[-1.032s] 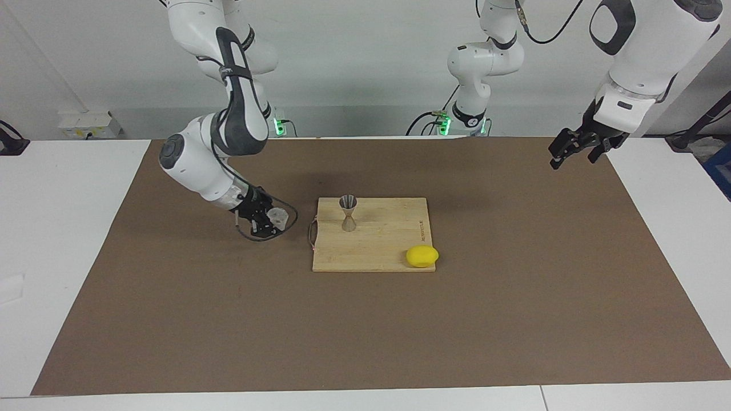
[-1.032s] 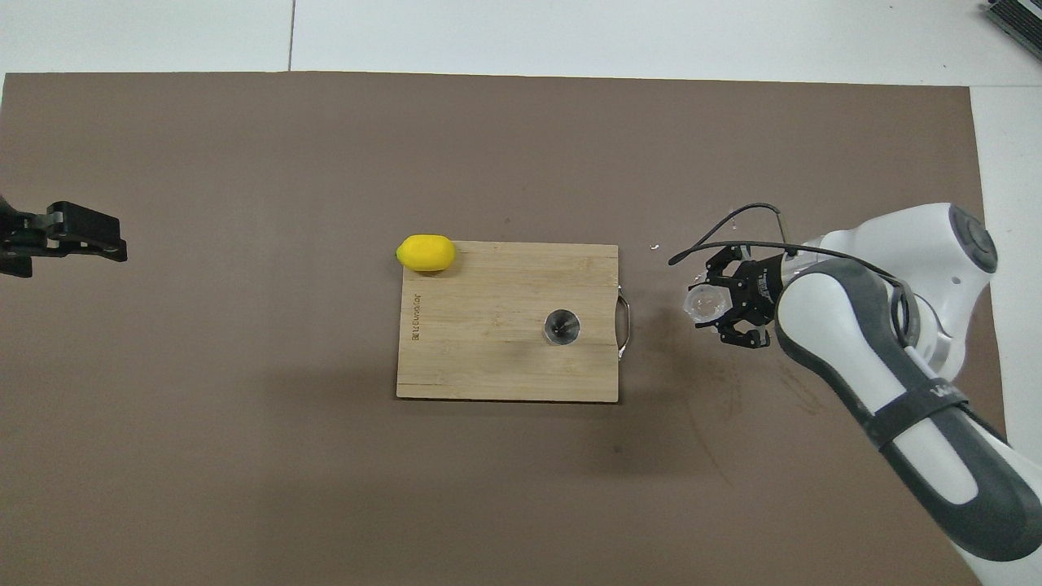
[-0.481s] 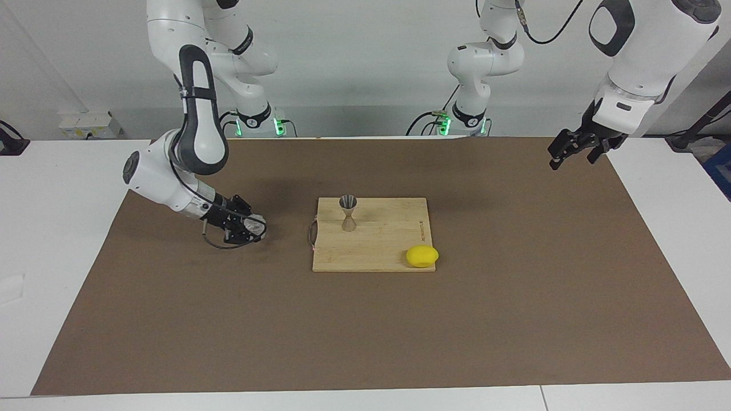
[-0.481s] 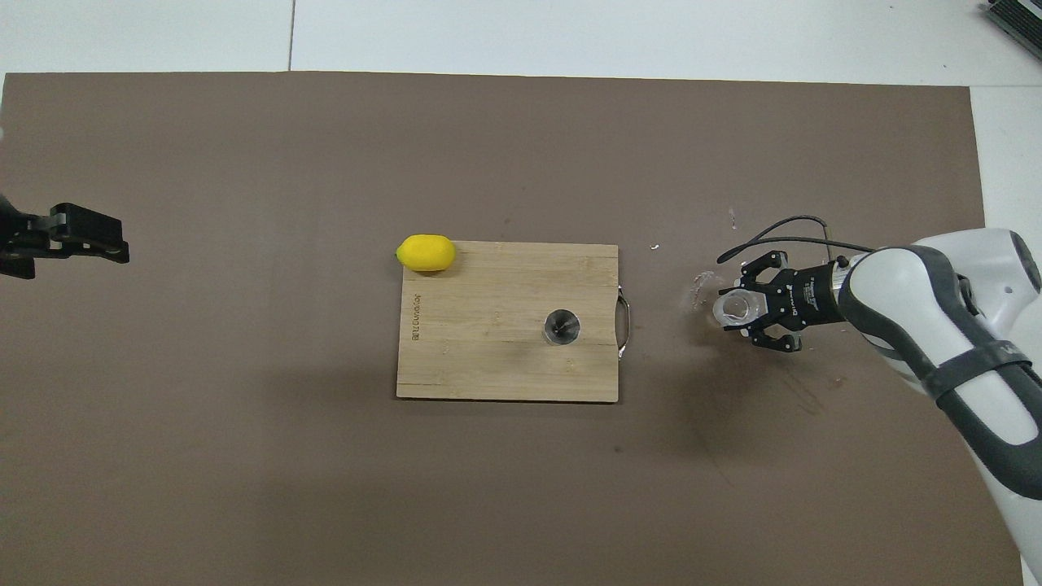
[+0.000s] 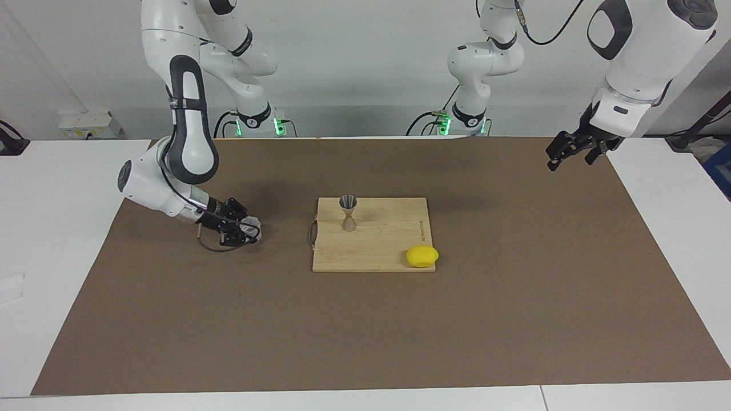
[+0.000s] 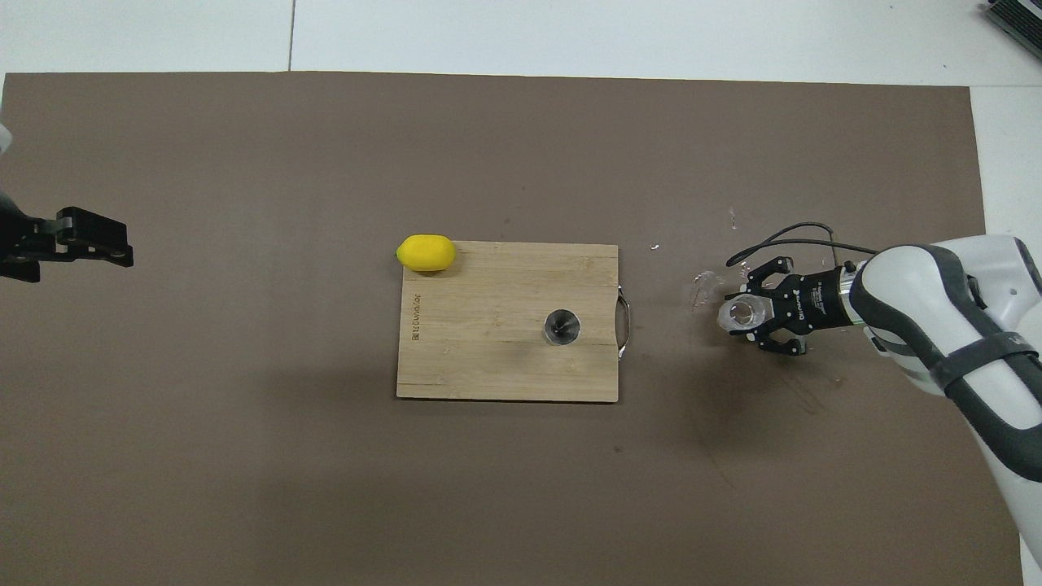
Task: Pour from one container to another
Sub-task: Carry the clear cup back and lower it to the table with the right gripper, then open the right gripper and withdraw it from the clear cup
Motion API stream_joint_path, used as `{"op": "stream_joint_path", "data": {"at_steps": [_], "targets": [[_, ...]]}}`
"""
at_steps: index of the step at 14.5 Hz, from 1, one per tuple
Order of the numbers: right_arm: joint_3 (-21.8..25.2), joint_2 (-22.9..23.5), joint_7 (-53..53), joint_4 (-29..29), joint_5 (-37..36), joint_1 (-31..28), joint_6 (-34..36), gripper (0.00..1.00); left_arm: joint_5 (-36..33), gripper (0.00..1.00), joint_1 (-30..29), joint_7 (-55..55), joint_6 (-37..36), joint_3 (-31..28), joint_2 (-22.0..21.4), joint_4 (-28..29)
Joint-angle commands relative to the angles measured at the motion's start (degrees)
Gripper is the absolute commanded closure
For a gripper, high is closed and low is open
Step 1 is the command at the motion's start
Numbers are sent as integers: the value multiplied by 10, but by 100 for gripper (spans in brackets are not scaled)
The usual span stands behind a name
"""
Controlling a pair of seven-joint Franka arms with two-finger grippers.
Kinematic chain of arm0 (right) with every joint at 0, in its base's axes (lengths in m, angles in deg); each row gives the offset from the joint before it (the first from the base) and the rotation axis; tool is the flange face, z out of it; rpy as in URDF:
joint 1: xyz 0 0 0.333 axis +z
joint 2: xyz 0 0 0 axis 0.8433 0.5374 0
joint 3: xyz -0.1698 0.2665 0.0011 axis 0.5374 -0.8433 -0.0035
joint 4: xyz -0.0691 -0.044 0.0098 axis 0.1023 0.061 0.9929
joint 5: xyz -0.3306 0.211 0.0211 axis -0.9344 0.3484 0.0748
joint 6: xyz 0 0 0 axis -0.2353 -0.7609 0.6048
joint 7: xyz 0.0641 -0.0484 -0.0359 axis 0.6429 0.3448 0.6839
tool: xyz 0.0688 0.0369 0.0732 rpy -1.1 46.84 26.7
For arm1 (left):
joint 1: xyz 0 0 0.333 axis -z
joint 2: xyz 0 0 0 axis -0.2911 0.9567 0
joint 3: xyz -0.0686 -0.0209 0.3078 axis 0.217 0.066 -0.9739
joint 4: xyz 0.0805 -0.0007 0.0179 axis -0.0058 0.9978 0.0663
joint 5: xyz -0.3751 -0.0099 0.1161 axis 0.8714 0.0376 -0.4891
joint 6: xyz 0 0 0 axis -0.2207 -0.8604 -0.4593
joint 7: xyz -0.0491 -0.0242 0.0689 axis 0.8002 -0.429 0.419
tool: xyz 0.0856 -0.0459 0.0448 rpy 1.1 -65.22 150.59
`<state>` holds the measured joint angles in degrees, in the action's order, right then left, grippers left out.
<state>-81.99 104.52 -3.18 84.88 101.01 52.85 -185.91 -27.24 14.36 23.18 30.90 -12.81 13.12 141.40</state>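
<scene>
The wooden cutting board (image 5: pixel 372 234) (image 6: pixel 507 320) sits in the middle of the brown mat (image 5: pixel 365 319) (image 6: pixel 244 448), so I'll place everything off that.

The jigger (image 5: pixel 348 212) (image 6: pixel 562 326) stands upright on the board, in the part closer to the robots and toward the right arm's end. A lemon (image 5: pixel 422 256) (image 6: pixel 426 252) lies at the board's corner farther from the robots, toward the left arm's end, partly hanging over the edge onto the mat. The board's little metal handle (image 5: pixel 312 231) (image 6: pixel 624 321) is on the edge facing the right arm's end.

The right gripper (image 5: pixel 244 229) (image 6: pixel 753 316) is off the board toward the right arm's end, down low at the mat, and it has the clear glass cup (image 5: pixel 250 225) (image 6: pixel 741 314) pinched between its fingers. The cup looks about upright, mouth showing as a ring from overhead. Whether the cup's base actually touches the mat, I can't tell. There's a clear stretch of mat between cup and board.

The left gripper (image 5: pixel 562 153) (image 6: pixel 94 248) waits up in the air over the mat's edge at the left arm's end, well apart from the board, nothing in it. It's spread wide open.
</scene>
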Motion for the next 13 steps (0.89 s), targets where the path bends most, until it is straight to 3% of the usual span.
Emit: {"op": "stream_joint_path", "data": {"at_steps": [1, 4, 5, 6, 13], "targets": [[-6, -2, -24, 10, 22, -20, 1, 64, -9, 0, -2, 3, 13, 4, -19, 22], [-5, -7, -29, 22, 21, -27, -4, 19, -10, 0, -2, 3, 13, 4, -20, 24], [-5, -7, -34, 28, 21, -27, -13, 16, -9, 0, -1, 2, 13, 4, -20, 24], [-5, -7, -35, 32, 21, -27, -20, 4, -10, 0, -1, 2, 13, 4, -20, 24], [0, -33, -42, 34, 4, -56, -22, 0, -9, 0, 0, 1, 17, 3, -23, 33]]}}
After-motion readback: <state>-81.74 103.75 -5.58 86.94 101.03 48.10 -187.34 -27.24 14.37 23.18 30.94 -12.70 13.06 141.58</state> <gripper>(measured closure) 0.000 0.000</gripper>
